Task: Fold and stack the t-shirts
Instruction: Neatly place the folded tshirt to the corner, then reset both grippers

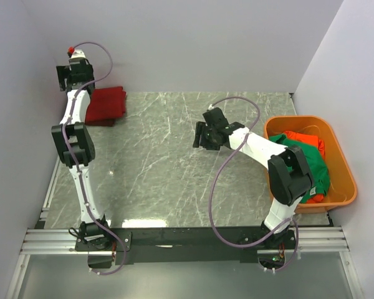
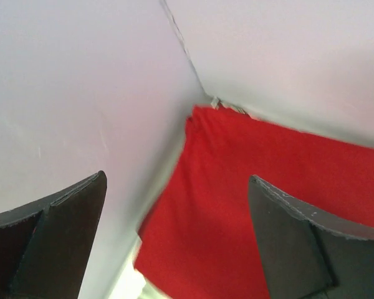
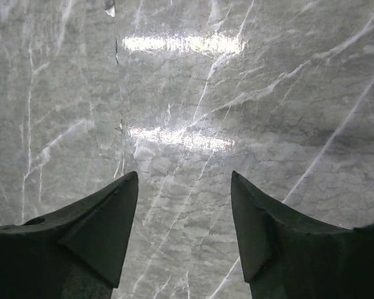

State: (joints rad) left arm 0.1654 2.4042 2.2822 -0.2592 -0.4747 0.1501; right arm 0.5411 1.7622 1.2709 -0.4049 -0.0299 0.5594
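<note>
End effectors both spread wide and empty: the left end effector (image 2: 177,177) hangs over the folded crimson cloth t-shirts (image 1: 106,104) in the far-left corner, the right end effector (image 3: 184,174) over bare grey marbled tabletop (image 1: 156,174).
The risk, as I judge it, lies with the left arm. It is stretched almost fully out, hard by the white side wall (image 2: 62,93), so a careless pull back could snag the stack's top layer and undo its fold. The right arm is bent at the elbow, its wrist pointing down at mid-tabletop. Swinging back to the rigid orange plastic tub (image 1: 346,174), which holds a crumpled green t-shirt (image 1: 316,177) and an orange-red t-shirt (image 1: 302,138), its elbow could clip the rim.
</note>
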